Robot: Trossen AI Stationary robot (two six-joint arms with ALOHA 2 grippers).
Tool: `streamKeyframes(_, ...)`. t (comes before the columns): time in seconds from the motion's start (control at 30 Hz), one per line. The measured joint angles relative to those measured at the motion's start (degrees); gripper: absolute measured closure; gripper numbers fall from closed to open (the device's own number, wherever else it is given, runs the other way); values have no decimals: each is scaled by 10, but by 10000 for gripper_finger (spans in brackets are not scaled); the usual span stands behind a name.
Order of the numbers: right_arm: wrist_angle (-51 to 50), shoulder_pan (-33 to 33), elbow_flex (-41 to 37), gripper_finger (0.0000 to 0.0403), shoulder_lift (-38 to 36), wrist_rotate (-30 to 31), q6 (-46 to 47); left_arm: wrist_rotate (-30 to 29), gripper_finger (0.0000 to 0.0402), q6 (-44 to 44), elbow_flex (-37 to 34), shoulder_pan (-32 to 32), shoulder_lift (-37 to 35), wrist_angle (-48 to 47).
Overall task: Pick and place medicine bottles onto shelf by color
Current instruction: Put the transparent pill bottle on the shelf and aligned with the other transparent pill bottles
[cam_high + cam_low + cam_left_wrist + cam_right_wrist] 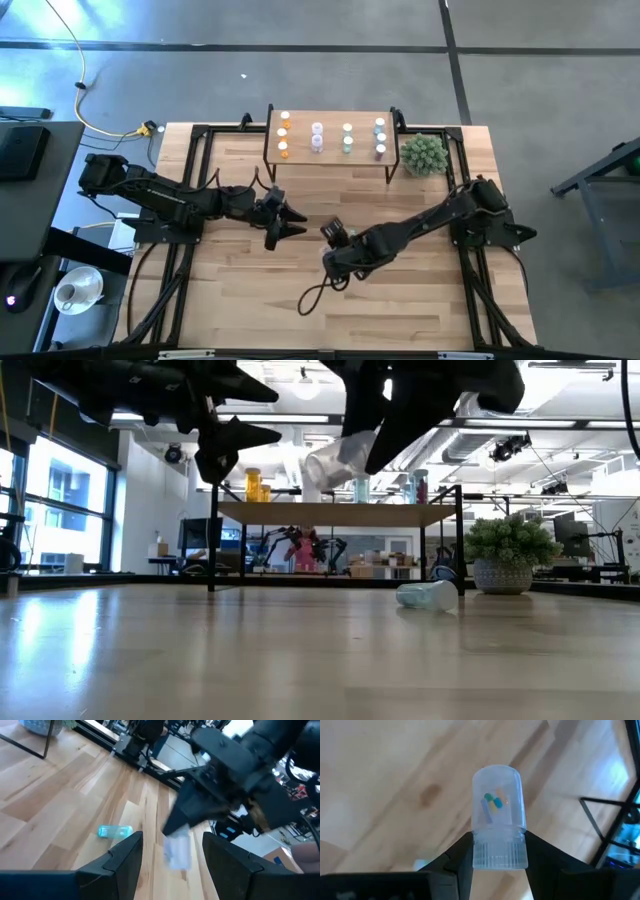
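My right gripper (499,840) hangs above the middle of the table (333,232), shut on a pale bluish translucent medicine bottle (497,800) with pills inside. My left gripper (298,222) waits open just to its left, clear of the table, and touches nothing. A blue bottle (428,595) lies on its side on the tabletop in front of the shelf (330,513). The shelf (330,165) stands at the table's far edge. On it, bottles stand upright in rows by colour: orange (283,134), pink (317,137), green (347,139) and blue (380,138). My right gripper pinches the bottle's white ribbed cap (499,854) between its two fingers. The fingers slant down from above. The bottle's body (335,465) sticks out beyond the fingertips, tilted, lifted well clear of the table.
A spiky green plant in a pot (424,153) stands at the shelf's right end. A black cable (320,292) loops in the air from the right arm's wrist. The near half of the tabletop (250,300) is bare wood.
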Motion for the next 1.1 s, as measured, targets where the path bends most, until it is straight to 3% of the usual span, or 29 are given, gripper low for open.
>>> streamKeyframes(0.33, 2, -13, -2, 274, 0, 14, -46, 6, 206, -11, 0, 5, 46, 19)
streamKeyframes(0.53, 0, -14, 2, 274, 0, 47, -51, 82, 206, -11, 4, 30, 88, 94)
streamKeyframes(0.73, -2, -13, 25, 274, 0, 47, -62, 103, 206, 19, 49, 30, 145, 94)
streamKeyframes(0.87, -16, -13, 42, 274, 0, 44, -62, 163, 206, 29, 88, 30, 182, 90)
streamKeyframes(1.1, -58, -13, 72, 274, 0, 45, -56, 166, 206, 30, 133, 26, 212, 15)
